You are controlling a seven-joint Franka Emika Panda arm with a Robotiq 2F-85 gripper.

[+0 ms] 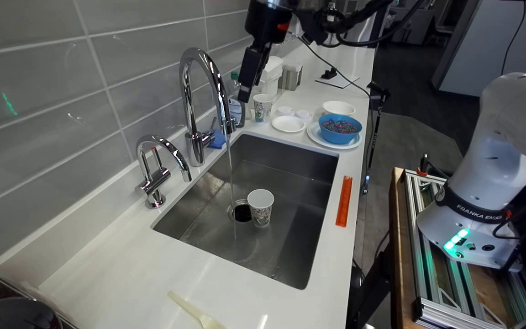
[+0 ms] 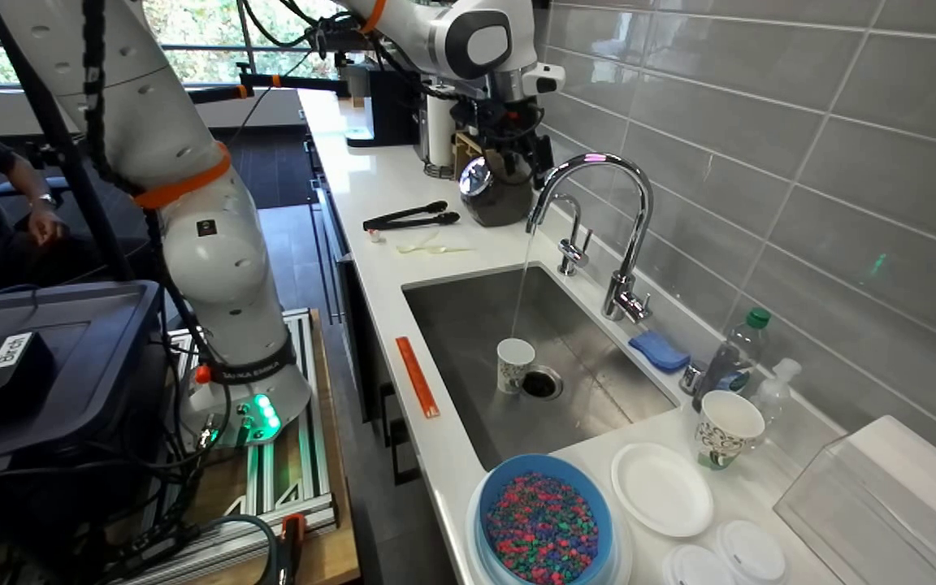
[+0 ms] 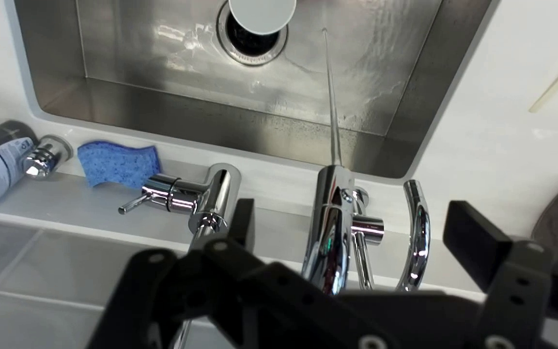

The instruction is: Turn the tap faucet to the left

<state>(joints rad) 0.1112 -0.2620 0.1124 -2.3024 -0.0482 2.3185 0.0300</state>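
The end effector point(image 3: 359, 232) hangs near the tap faucet point(image 3: 330, 220), jaws parted, presumably to straddle and turn it; a cup point(image 1: 260, 214) stands below the faucet, perhaps for filling.

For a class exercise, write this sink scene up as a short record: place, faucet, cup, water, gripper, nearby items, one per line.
place: steel sink in a white counter
task item: tall chrome gooseneck faucet, its spout over the sink
container: patterned paper cup, upright in the sink beside the drain
flow: thin water stream landing beside the cup
robot: open gripper, spout between its fingers in the wrist view; contact unclear
nearby: shorter chrome tap, blue sponge, orange strip
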